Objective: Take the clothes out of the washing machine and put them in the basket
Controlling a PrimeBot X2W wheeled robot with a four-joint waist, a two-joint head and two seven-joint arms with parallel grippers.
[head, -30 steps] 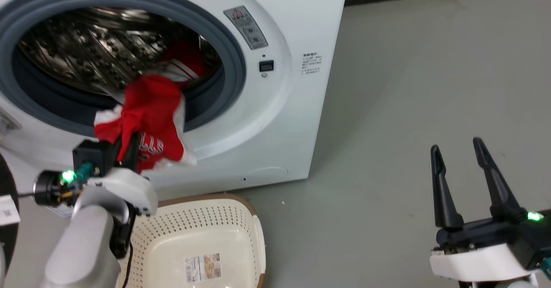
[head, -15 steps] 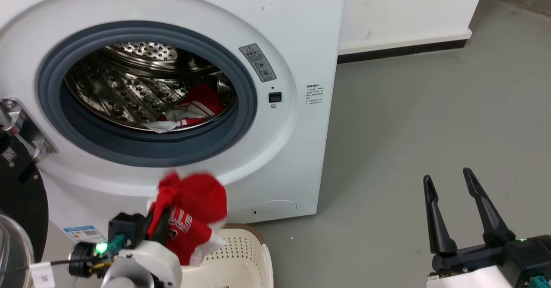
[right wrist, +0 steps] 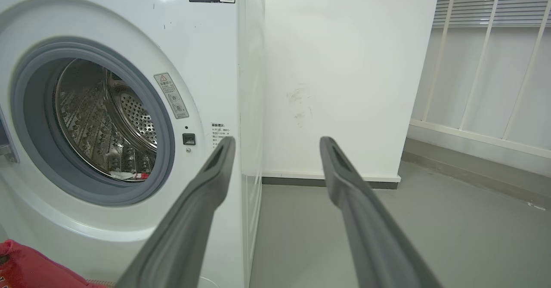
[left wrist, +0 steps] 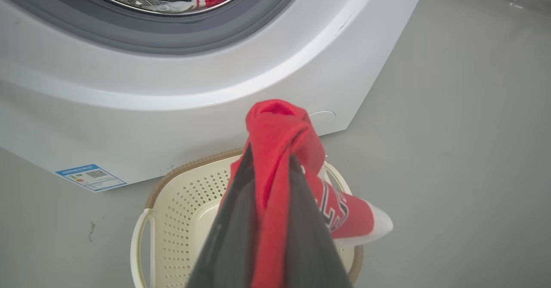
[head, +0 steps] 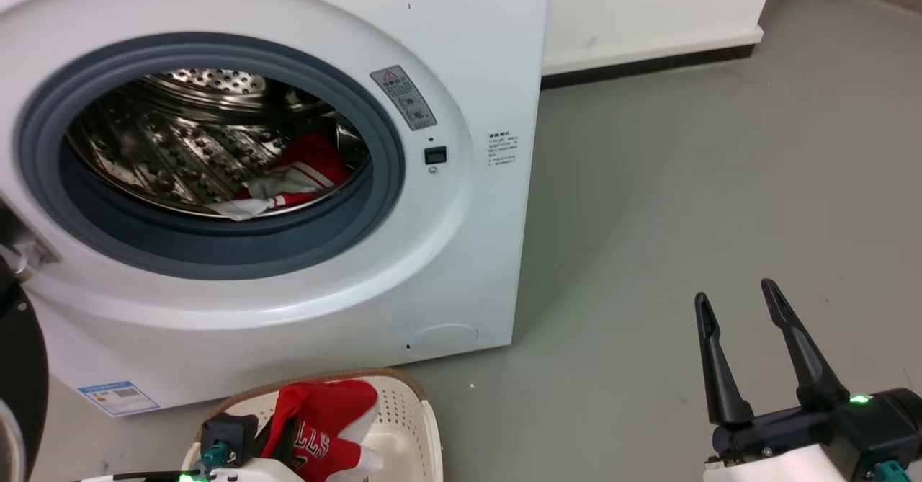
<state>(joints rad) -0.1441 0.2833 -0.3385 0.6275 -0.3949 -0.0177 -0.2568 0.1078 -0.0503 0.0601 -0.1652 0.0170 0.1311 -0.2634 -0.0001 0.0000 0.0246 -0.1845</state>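
Left wrist view: left claw (left wrist: 271, 154) pinched a red garment (left wrist: 275, 124) above the basket (left wrist: 172, 189).
Right claw (head: 736, 289): spread wide, empty.
Handling: soft, light, limp; probably best taken by a bunched fold.
Drum (head: 166, 143): second garment (head: 302, 176) lay inside.

- One washing machine (head: 468, 251).
- One basket (head: 407, 403).
- Two red garments: far garment (head: 306, 172) in the drum (head: 166, 143), near garment (head: 328, 424) over the basket.
- Two grippers: left gripper (left wrist: 270, 156), right gripper (head: 735, 291).
- One blue label (head: 119, 398) on the machine.

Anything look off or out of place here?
Nothing damaged or spilled. The red garment clamped in the left gripper hangs with its white cuff over the basket.
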